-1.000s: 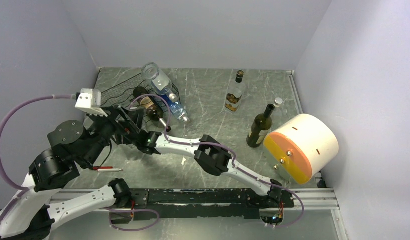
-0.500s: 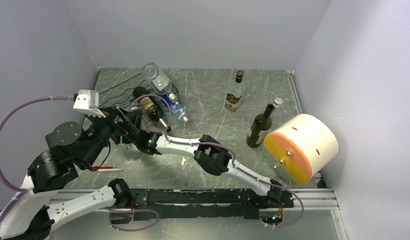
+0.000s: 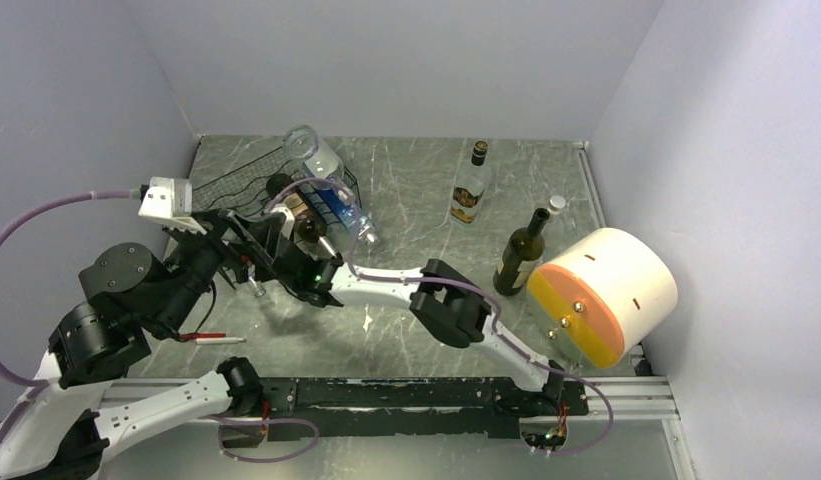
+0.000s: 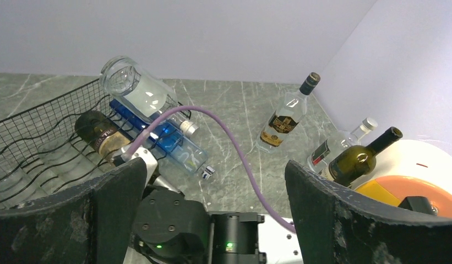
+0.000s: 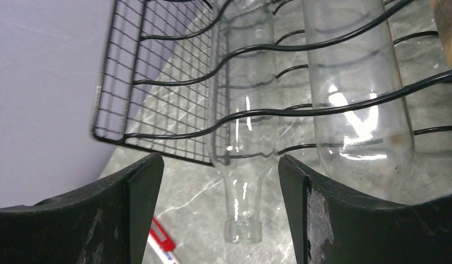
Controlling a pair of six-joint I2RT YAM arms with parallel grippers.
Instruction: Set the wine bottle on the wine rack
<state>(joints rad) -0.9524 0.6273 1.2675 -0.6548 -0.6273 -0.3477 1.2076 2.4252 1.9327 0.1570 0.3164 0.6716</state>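
Since the clear wine bottle [image 5: 243,137] lies cradled in the lower row of the wine rack [image 5: 157,82], neck poking out, it looks placed | right gripper [image 5: 218,181]: fingers apart, nothing between them | left gripper [image 4: 215,165]: spread wide, empty, apart from the rack, likely to leave room.

The left arm [image 3: 116,300] and right arm [image 3: 386,288] are white shells joined by black drum-shaped joints, each trailing a mauve cable [image 4: 182,109]. A white boxy camera block [image 3: 166,198] sits at nine o'clock overhead; a green light [image 4: 229,246] glows on the right wrist. The left claw [image 4: 215,165] and right claw [image 5: 219,159] have broad matte-black fingers, scuffed grey.
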